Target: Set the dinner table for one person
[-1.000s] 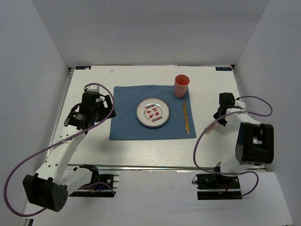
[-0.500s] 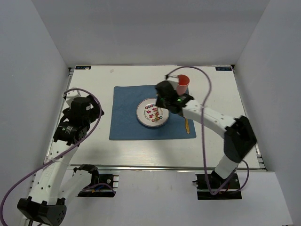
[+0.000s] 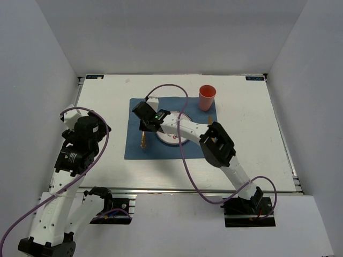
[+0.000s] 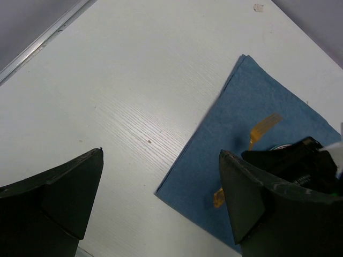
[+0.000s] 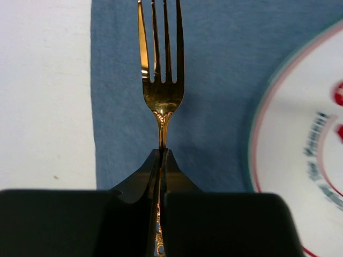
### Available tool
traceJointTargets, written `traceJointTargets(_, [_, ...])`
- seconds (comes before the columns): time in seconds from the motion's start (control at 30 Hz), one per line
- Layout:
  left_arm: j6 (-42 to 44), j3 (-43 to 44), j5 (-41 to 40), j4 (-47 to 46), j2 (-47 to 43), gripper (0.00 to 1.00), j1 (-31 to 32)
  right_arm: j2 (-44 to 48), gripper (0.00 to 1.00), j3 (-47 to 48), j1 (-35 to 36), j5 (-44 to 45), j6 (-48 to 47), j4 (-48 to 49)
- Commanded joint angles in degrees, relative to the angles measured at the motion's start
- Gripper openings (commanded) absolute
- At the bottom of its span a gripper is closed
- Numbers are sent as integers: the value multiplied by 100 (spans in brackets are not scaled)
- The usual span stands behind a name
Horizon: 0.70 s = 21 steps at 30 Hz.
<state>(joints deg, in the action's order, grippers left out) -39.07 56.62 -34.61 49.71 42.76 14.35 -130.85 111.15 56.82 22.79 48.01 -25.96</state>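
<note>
Bright, even overhead light floods the white worktop, leaving only a soft, faint shadow beside the left arm. Close up, the fork glints with sharp gold reflections, the plate blurs, and the left-wrist fingers sit dark and unfocused.

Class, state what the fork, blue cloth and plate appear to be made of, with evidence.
The fork looks like polished gold-toned metal: mirror-like glints. The blue cloth seems matte fabric or paper: no shine. The plate is smooth, white, printed: ceramic or melamine, cannot tell.
</note>
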Motion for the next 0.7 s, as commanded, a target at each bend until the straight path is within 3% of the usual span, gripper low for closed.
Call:
traceJointTargets(0.0, [-39,51,-81,3,-5,98,-37,-588,0,950,84,-72,270,-217])
traceJointTargets(0.67, [49,24,68,-58,65,98,-37,-1285,0,1207,207,-512,710,3])
